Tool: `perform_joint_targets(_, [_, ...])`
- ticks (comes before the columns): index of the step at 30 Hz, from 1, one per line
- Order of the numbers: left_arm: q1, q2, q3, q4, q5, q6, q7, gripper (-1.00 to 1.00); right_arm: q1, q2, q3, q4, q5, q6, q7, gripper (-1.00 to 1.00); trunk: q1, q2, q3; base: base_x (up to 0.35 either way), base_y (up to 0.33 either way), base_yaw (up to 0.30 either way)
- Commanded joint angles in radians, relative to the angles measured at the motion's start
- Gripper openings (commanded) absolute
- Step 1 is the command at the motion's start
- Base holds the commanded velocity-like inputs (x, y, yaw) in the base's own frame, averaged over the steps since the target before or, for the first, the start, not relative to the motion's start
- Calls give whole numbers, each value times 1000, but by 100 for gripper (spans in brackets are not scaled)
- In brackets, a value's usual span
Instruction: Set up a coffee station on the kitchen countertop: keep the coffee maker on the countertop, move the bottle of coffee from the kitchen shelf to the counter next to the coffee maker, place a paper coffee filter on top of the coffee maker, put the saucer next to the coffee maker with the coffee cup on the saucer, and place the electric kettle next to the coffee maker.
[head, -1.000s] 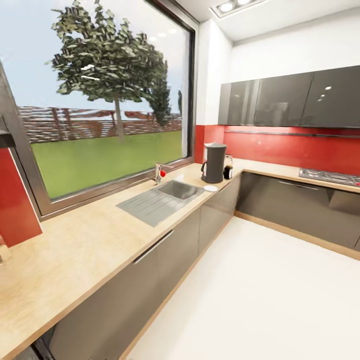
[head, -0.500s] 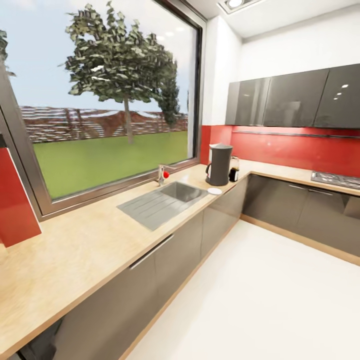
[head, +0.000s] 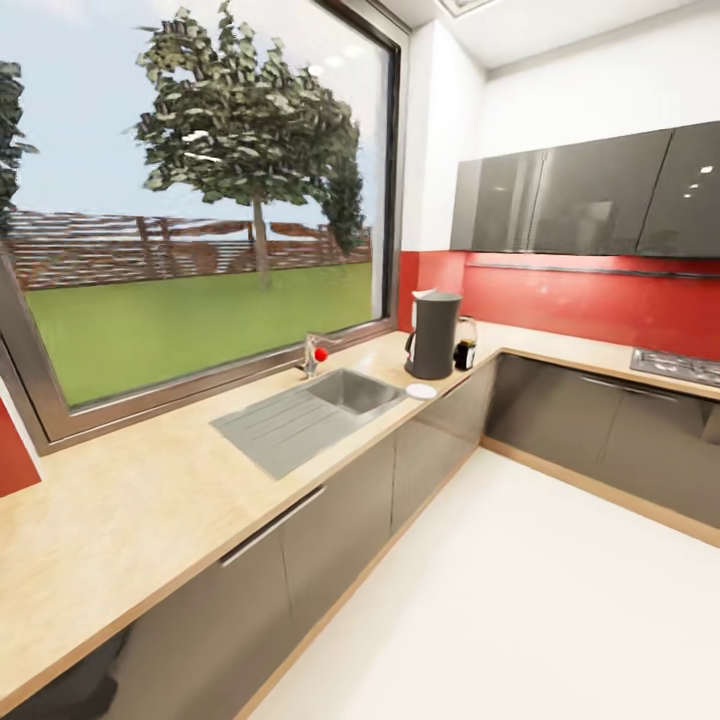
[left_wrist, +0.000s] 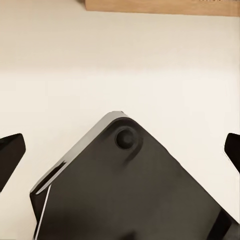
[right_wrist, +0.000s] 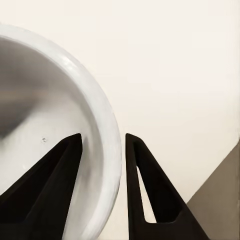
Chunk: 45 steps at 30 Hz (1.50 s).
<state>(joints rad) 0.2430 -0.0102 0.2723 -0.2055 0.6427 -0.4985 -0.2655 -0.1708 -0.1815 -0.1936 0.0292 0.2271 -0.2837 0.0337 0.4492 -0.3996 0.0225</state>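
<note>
The whole head view is being shifted by camera travel: against the earlier frames the red panel at the near left edge is being cut to a sliver and more lawn is being shown through the window, while the counter items keep their arrangement. The coffee cup (right_wrist: 55, 135) is being held by its white rim between the fingers of the right gripper (right_wrist: 102, 145), one finger inside the rim and one outside, over pale floor. The left gripper (left_wrist: 120, 150) is being carried with its fingertips wide apart and nothing between them. The coffee maker (head: 435, 335) is being kept at the corner of the kitchen countertop (head: 130, 500). The bottle of coffee (head: 465, 354) is judged already placed just beside it, and the saucer (head: 421, 391) is lying near its foot. A paper filter is possibly set on top, though this cannot be told. The cup and the kettle are judged as remaining steps.
</note>
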Motion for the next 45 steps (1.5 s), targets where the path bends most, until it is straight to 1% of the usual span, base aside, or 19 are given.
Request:
perform_joint_targets(1, [1,-1,2,-2,11,2,-9,100,-1,-1,-9,3,6,-5,3,-100,1,0,0,240,-256,247])
perform_joint_targets(12, [1,-1,2,0,11,2,-9,100,-1,-3,-14,3,6,-6,3,-100,1,0,0,240,-256,257])
perform_joint_targets(16, [1,-1,2,0,10,2,-9,100,-1,-3,-35,3,5,-26,3,-100,1,0,0,240,-256,50])
perform_joint_targets(20, [1,-1,2,0,10,2,-9,100,-1,-3,-43,3,3,-44,3,-100,1,0,0,240,-256,10])
perform_joint_targets(32, [0,-2,2,0,10,2,-9,100,-1,-4,-44,3,4,-47,3,-100,1,0,0,240,-256,9])
perform_joint_targets(45, [1,-5,2,2,11,2,-9,100,-1,-4,-44,3,4,-46,2,-100,1,0,0,240,-256,260])
